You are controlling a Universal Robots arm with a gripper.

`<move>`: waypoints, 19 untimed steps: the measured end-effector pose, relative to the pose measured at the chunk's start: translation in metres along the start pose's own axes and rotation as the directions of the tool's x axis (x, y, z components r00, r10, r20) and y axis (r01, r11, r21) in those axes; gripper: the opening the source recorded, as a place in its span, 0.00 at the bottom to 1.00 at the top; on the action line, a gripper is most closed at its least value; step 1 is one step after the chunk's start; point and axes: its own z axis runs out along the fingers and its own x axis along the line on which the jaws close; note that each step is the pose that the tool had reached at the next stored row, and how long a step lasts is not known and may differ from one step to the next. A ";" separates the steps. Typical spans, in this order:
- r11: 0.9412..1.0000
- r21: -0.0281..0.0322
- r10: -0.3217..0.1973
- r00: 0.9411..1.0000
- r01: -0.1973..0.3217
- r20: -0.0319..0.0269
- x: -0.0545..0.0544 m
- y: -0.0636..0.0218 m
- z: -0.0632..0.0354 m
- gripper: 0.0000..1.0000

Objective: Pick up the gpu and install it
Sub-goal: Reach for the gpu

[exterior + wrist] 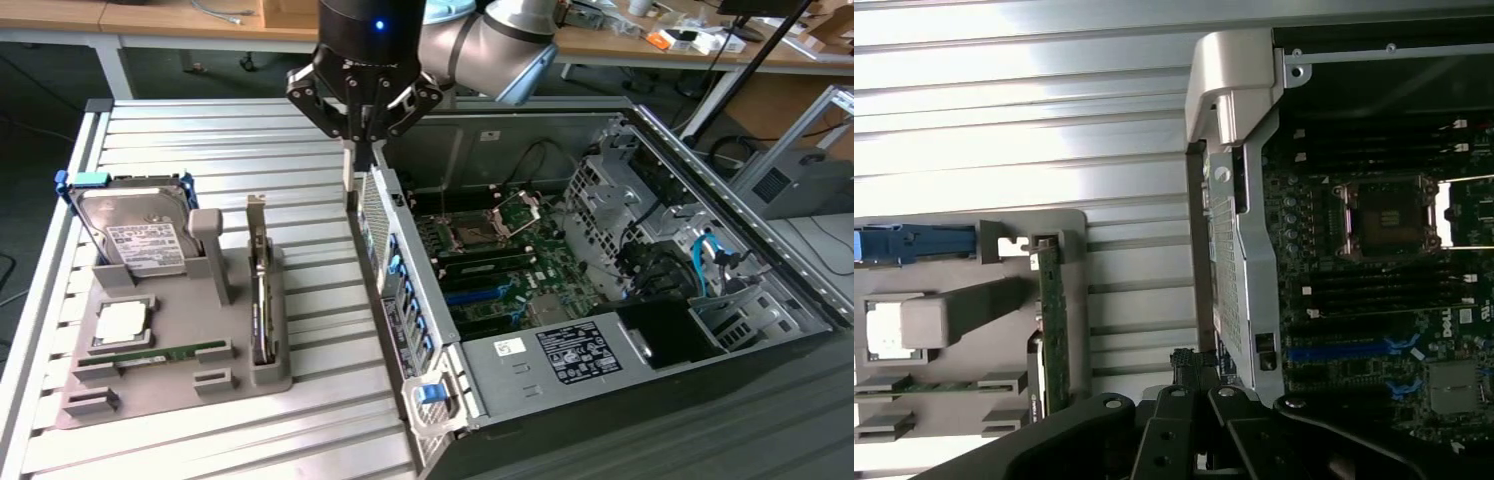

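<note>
In the exterior view, the gpu (264, 300) is standing on its long edge in a slot of the grey holder (174, 385), at the side of the holder nearer the case (747, 250). It is showing as a thin, flat, dark card with a pale metal strip rising at its far end. The silver hard drive (134, 240) is leaning upright in the holder towards the exterior view's left, and the narrow green memory stick (154, 354) is standing on its long edge near the front. The holder is sitting on a ribbed metal table (240, 150). The black gripper (360, 160) is hanging well apart from the gpu, over the case's perforated rear panel, with its fingers drawn together and nothing between them. The case is lying open, exposing the green motherboard (494, 270).

In the wrist view, the gpu (1054, 330) is appearing edge-on as a slim green strip in the matte grey holder (964, 300). The gripper (1199, 372) is hovering beside the case's pale metal panel (1239, 250), its dark linkage bars converging. The motherboard (1374, 300) is showing a square socket and blue slots, and the table (1034, 100) is gleaming in bright ridges.
</note>
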 end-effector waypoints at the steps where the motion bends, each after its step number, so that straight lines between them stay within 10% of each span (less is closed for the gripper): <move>1: 1.000 0.000 0.000 1.000 0.000 0.000 0.000 -0.0001 0.0000 0.11; 19: 1.000 0.000 0.000 1.000 0.000 0.000 0.013 -0.0010 -0.0004 0.11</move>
